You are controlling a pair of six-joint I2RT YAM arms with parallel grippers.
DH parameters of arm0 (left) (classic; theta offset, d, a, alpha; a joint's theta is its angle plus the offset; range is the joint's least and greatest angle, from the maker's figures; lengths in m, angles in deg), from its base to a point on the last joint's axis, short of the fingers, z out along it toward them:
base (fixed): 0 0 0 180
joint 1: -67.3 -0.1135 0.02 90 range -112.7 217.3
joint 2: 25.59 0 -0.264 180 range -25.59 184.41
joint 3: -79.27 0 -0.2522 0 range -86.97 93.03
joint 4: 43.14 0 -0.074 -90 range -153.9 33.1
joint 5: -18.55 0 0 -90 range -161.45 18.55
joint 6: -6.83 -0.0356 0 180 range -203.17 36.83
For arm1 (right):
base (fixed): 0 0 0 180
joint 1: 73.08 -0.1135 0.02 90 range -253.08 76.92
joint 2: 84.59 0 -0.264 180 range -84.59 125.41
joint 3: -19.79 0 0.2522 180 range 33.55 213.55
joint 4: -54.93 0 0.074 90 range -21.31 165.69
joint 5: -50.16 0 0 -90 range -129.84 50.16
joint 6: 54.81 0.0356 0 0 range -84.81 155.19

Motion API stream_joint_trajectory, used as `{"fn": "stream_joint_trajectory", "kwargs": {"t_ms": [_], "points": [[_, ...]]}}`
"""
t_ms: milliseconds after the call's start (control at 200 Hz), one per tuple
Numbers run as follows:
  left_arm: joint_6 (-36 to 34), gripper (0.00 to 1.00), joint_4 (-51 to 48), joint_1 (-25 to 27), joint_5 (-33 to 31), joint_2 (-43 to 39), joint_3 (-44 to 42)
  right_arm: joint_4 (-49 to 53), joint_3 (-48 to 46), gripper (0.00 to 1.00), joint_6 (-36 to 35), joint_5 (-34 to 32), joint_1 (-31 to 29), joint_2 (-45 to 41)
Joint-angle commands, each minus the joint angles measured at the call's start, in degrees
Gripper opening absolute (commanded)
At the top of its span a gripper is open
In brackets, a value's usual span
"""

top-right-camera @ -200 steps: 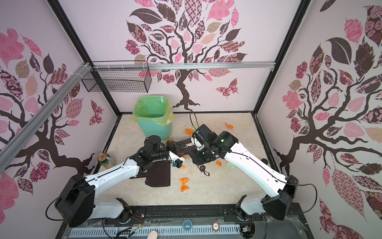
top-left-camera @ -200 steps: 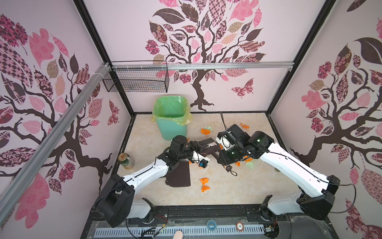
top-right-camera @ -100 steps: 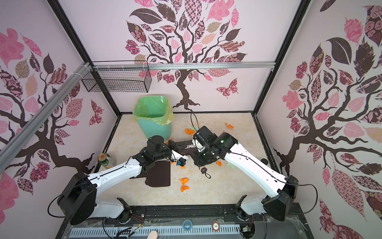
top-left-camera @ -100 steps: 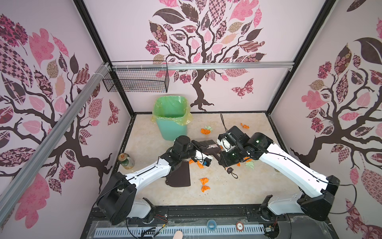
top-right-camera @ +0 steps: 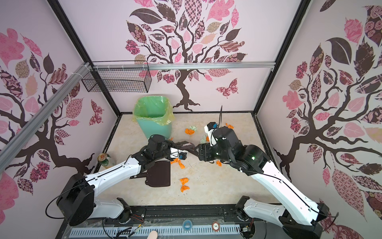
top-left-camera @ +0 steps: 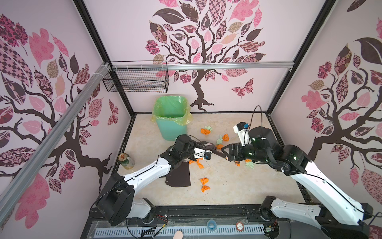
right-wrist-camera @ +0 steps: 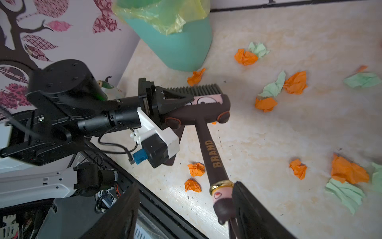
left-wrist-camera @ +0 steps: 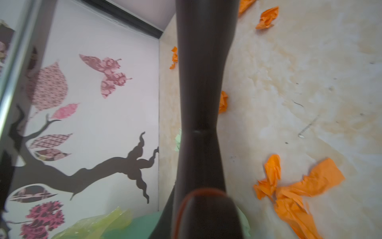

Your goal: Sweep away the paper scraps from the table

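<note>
1. A dark brown hand brush (right-wrist-camera: 206,107) is held in the air over the middle of the table (top-left-camera: 237,186). It spans the gap between your two grippers.
2. Your left gripper (right-wrist-camera: 177,107) is clamped on the brush head, just beside the bristles.
3. Your right gripper (top-left-camera: 225,152) is spread wide, with a finger on either side of the handle's end. Whether either finger touches the handle cannot be told.
4. A dark brown dustpan (top-left-camera: 179,173) lies flat on the table, partly under your left arm.
5. The paper scraps (top-left-camera: 204,180), orange and pale green wads, are scattered over the table.
   - Two orange ones lie just beside the dustpan.
   - Several sit below the brush and both grippers.
   - More lie toward the back wall, near the bin.
6. A mint-green bin (top-left-camera: 171,124) stands at the back of the table. In both top views its open mouth shows a yellow-green liner (top-left-camera: 186,120).
7. A black wire basket (top-left-camera: 136,80) hangs from the rail above the bin. Its contents cannot be made out.
8. A green tin can (top-left-camera: 126,161) stands at the table's left edge. Its label is too small to read.
9. Gold lettering (right-wrist-camera: 213,154) along the brush handle reads "BRAND". A gold ring (right-wrist-camera: 221,184) circles the handle nearer its end.
</note>
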Motion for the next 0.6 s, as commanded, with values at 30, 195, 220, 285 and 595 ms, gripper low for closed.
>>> {"fn": "stream_joint_trajectory", "kwargs": {"t_ms": [30, 195, 220, 285, 595], "points": [[0.08, 0.0, -28.84, -3.39, 10.7, -0.74, 13.96, -0.96, -0.8, 0.72, -14.45, -5.87, 0.14, -4.4], [-5.29, 0.0, -40.69, -3.78, 16.53, -0.45, 19.11, -1.24, -3.83, 0.75, -27.2, -6.04, 0.18, -4.87], [-6.19, 0.0, -42.84, -3.85, 17.23, 0.01, 20.57, -2.19, -4.75, 0.75, -28.6, -5.81, 0.17, -5.08], [-7.29, 0.0, -47.71, -3.86, 18.44, 1.37, 23.61, -5.89, -7.15, 0.77, -31.98, -4.86, 0.17, -6.54], [-10.94, 0.0, -56.79, -3.59, 16.76, 5.13, 27.29, -8.7, -7.41, 0.79, -33.8, 6.05, 0.19, -5.73]]}}
